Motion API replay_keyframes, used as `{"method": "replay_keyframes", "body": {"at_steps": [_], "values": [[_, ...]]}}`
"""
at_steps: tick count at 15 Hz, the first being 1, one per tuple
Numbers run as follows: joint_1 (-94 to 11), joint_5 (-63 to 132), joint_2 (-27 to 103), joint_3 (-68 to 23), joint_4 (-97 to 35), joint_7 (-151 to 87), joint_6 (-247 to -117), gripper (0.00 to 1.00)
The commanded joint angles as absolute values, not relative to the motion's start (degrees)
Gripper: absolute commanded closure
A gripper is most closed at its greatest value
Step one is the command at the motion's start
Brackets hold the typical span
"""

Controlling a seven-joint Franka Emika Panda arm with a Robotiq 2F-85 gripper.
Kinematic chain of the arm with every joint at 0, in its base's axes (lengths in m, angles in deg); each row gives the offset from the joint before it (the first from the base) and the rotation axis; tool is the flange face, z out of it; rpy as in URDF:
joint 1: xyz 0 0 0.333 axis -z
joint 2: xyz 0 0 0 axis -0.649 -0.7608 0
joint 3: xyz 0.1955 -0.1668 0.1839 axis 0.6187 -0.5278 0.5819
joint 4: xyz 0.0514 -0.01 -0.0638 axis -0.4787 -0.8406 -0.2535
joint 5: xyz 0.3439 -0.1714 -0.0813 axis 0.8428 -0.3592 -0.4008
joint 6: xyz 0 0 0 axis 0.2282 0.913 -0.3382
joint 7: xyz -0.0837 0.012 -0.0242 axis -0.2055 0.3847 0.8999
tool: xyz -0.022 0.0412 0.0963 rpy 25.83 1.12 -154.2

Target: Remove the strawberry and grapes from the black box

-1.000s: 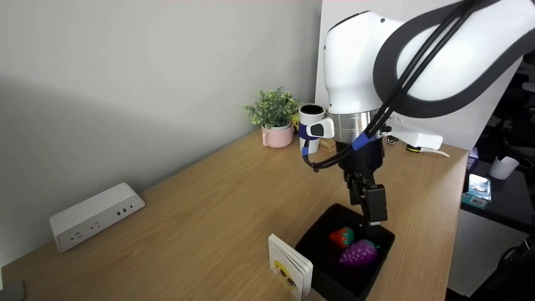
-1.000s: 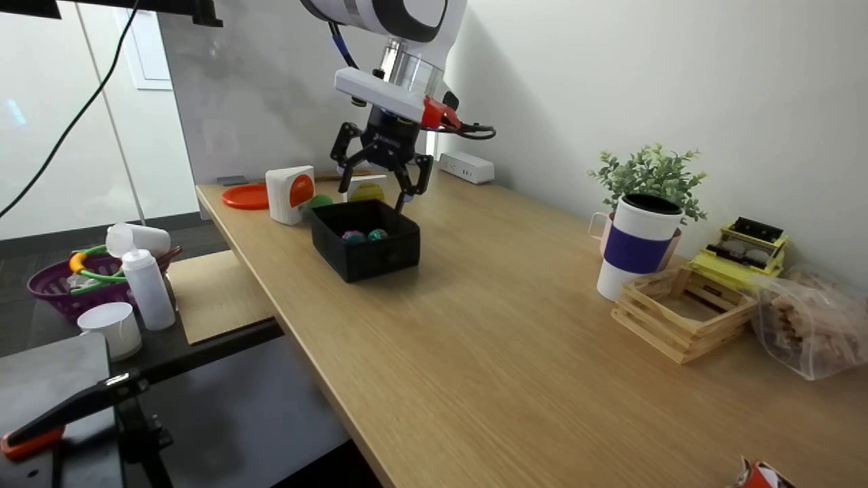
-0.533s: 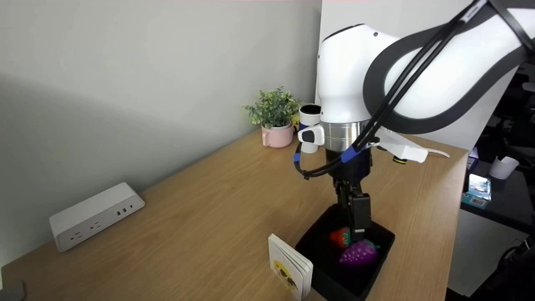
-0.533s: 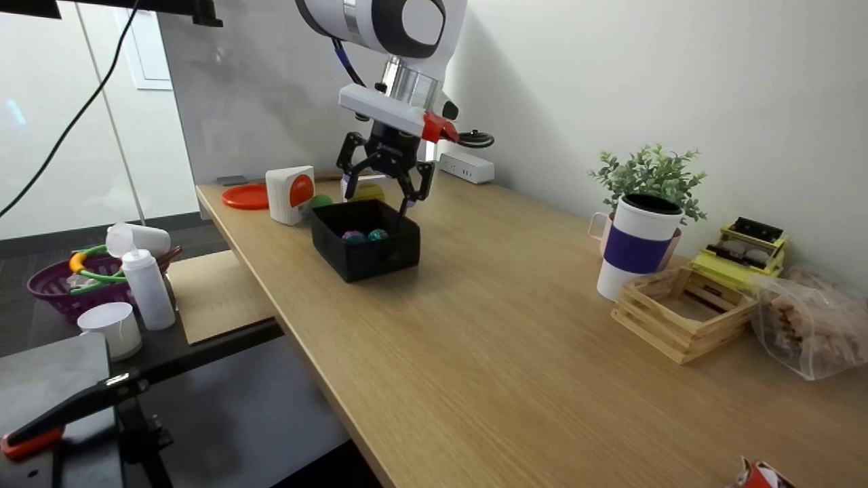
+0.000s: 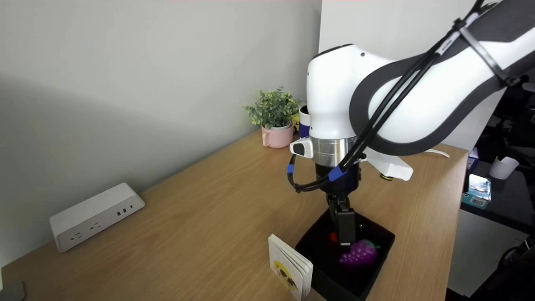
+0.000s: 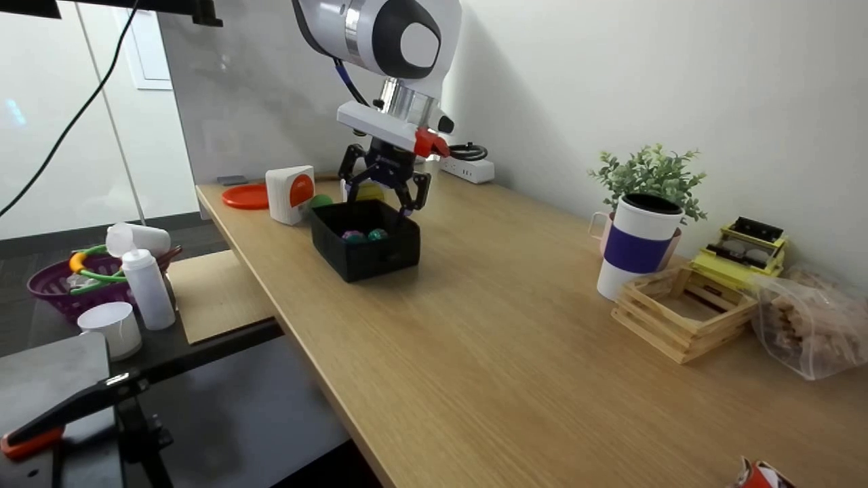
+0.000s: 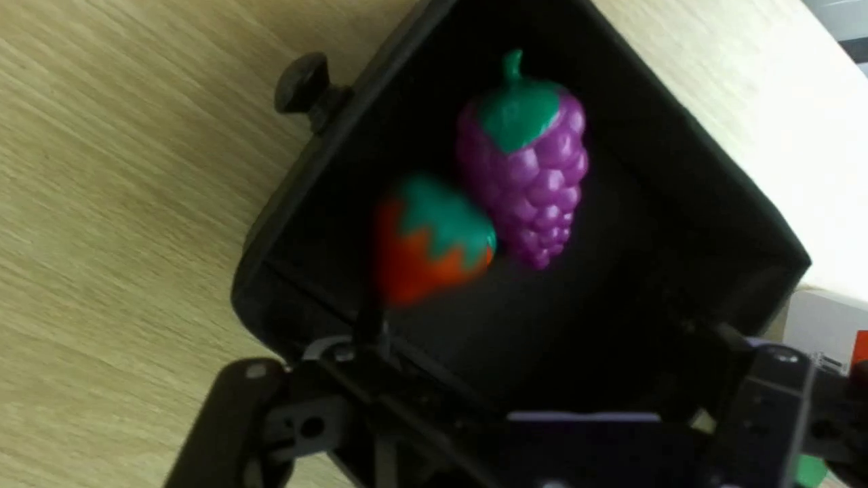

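The black box (image 5: 334,290) stands on the table and also shows in the wrist view (image 7: 637,224). The purple grapes (image 7: 529,169) lie in it, green cap toward the top of the wrist view. The red strawberry (image 7: 434,237) with its green cap lies against them; in an exterior view only a red bit of the strawberry (image 5: 333,237) shows beside the near finger. My gripper (image 6: 378,202) points down over the box, jaws wide apart and holding nothing. In the wrist view one of its fingers (image 7: 369,329) is close to the strawberry; whether they touch cannot be told.
A white-and-tan card stand (image 5: 289,267) stands right beside the box. A white block with an orange spot (image 6: 290,195), a green ball (image 6: 320,201) and a red plate (image 6: 245,196) are near the box. A tumbler (image 6: 639,244) and a wooden crate (image 6: 685,313) stand farther off.
The arm has come down toward the box, with the gripper now lower over it. One finger now covers most of the strawberry in an exterior view. The fruits and box have not moved.
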State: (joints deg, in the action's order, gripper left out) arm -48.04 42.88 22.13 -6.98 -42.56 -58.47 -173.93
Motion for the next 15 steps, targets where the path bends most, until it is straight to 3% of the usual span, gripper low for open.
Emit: {"method": "replay_keyframes", "body": {"at_steps": [1,15], "values": [[-48.98,41.02,20.41,-7.49,-40.6,-53.96,-173.13,0.0],[-53.62,35.17,23.04,-11.41,-42.72,-29.77,-169.3,0.0]]}}
